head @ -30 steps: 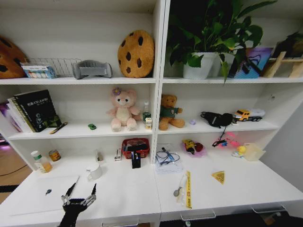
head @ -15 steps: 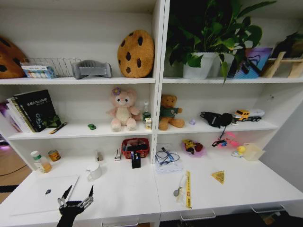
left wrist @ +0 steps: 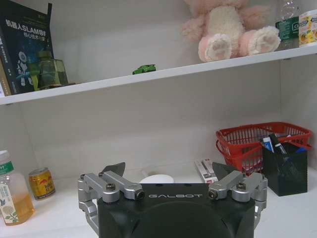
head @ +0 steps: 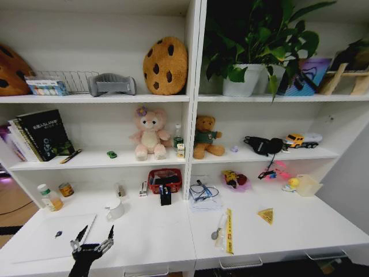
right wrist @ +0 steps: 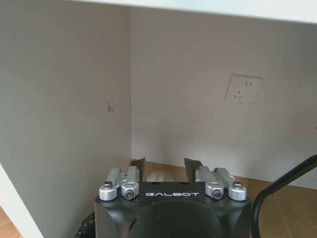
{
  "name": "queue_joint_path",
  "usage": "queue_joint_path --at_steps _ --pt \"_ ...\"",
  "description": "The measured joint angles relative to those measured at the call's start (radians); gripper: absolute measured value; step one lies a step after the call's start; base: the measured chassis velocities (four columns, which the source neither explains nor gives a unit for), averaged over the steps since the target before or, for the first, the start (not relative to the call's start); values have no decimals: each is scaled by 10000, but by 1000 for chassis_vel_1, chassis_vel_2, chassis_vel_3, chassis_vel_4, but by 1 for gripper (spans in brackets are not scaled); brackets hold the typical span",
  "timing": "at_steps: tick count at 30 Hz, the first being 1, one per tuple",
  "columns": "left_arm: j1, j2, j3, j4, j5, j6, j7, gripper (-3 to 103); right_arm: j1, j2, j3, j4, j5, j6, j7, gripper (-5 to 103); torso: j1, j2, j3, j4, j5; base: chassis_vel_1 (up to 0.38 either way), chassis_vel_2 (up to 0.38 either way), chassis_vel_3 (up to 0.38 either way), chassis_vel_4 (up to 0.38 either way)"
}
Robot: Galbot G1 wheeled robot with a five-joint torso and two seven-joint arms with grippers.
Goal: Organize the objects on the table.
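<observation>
So my left gripper (head: 92, 235) hovers, jaws apart and empty, over the surface (head: 155, 231) beside the silver laptop (head: 52, 235); judging this an approach, I next need alignment.

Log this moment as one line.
left gripper: open, empty, above laptop | right gripper: open, moving under table | objects: untouched

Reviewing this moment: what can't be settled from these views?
- Laptop: its near edge is partly hidden by the left tool in the head view.
- Dark speck on the laptop: too small to identify in the head view.
- Left tool, open above the table: the wrist view's own housing hides whatever lies beneath it.
- Right tool, open: it faces a bare wall below the tabletop.
</observation>
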Motion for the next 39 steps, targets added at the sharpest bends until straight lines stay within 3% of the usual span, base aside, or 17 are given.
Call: queue_joint_path --at_steps 2,4,6,8,12,14,15,18,26,28,34,39 --pt "-13 40 -28 0 -52 12 -8 99 -24 9 6 0 -43 -3 4 61 0 0 0 0 0 0 0 0 0" --pt "-21 49 -33 0 -63 15 -8 99 -36 11 11 5 -44 -1 4 61 0 0 0 0 0 0 0 0 0" --pt "-69 88 -65 5 -133 52 -21 99 -183 3 20 184 -35 6 1 77 1 0 0 0 1 0 0 0 0" --pt "-87 104 -77 5 -156 63 -27 99 -289 -12 20 305 -31 13 -16 77 0 0 -1 1 0 0 0 0 0" --pt "-113 128 -94 4 -183 72 -33 99 -559 -56 9 567 -32 75 -80 93 0 0 0 0 1 0 0 0 0" --pt "-114 130 -95 5 -185 72 -33 99 -589 -62 8 592 -33 87 -85 93 0 0 0 0 1 0 0 0 0" --pt "-135 132 -98 5 -195 74 -36 99 -932 -102 -5 904 -46 195 -122 99 0 0 0 0 1 0 0 0 0" --pt "-236 64 -62 43 -197 68 -42 99 -2210 -166 -13 2017 -72 519 -127 100 0 0 -1 0 3 0 0 0 0" --pt "-637 27 116 310 -196 -2 -34 99 -5707 -339 -60 5152 1251 521 110 100 0 1 -2 -1 1 0 0 0 0" --pt "-775 47 171 413 -211 -14 -32 99 -7101 -392 -89 6272 1549 488 463 100 -1 2 -2 -5 -1 0 0 0 0" --pt "-966 145 281 569 -250 -61 -17 99 -9190 -418 111 8675 1872 770 1435 100 -1 1 -2 -1 0 0 0 0 0" --pt "-1153 210 329 734 -323 -98 -1 99 -10565 -452 518 10926 1767 882 1607 100 -1 1 -1 3 0 0 0 0 0"
